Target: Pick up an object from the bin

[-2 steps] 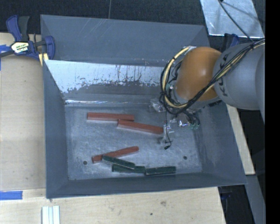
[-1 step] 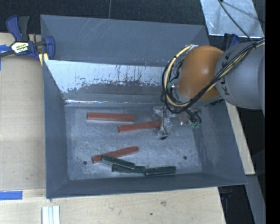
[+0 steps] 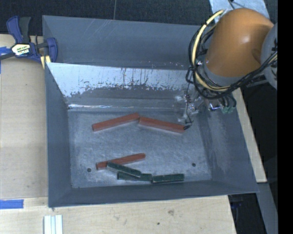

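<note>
My gripper (image 3: 188, 114) hangs low at the back right of the bin floor, under the orange cover. It is right at the right end of a flat red-brown stick (image 3: 161, 126) that lies nearly level across the floor. A second red-brown stick (image 3: 115, 122) lies just left of it, and their ends almost meet in a shallow V. Whether the gripper touches or grips the stick is hidden.
Near the bin's front lie a third red-brown stick (image 3: 121, 161) and three dark green sticks (image 3: 129, 172) (image 3: 168, 178), two of them end to end. The steep bin walls rise close behind and to the right of the gripper. Cables loop round the wrist.
</note>
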Robot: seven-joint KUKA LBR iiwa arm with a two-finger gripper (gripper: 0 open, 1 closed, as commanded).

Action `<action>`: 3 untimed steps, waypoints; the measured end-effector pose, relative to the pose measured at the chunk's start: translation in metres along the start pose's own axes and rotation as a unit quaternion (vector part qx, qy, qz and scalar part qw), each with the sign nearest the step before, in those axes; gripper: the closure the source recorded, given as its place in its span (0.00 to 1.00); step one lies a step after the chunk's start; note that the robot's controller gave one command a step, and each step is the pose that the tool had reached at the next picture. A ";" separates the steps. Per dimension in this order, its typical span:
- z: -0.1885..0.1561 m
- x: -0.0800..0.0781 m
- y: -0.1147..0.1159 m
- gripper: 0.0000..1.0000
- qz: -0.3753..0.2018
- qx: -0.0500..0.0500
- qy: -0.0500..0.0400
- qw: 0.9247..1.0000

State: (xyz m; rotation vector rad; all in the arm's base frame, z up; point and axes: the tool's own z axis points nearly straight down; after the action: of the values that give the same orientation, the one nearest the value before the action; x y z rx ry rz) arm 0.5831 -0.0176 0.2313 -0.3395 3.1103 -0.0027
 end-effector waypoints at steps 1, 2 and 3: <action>0.005 0.001 0.000 0.00 0.000 -0.001 0.004 1.000; 0.147 -0.004 -0.001 0.00 -0.114 -0.002 0.006 0.993; 0.161 -0.034 -0.049 0.00 -0.101 0.000 0.003 0.995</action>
State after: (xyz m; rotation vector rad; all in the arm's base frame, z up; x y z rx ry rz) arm 0.6287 -0.0586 0.0708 -0.6516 3.0658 -0.0052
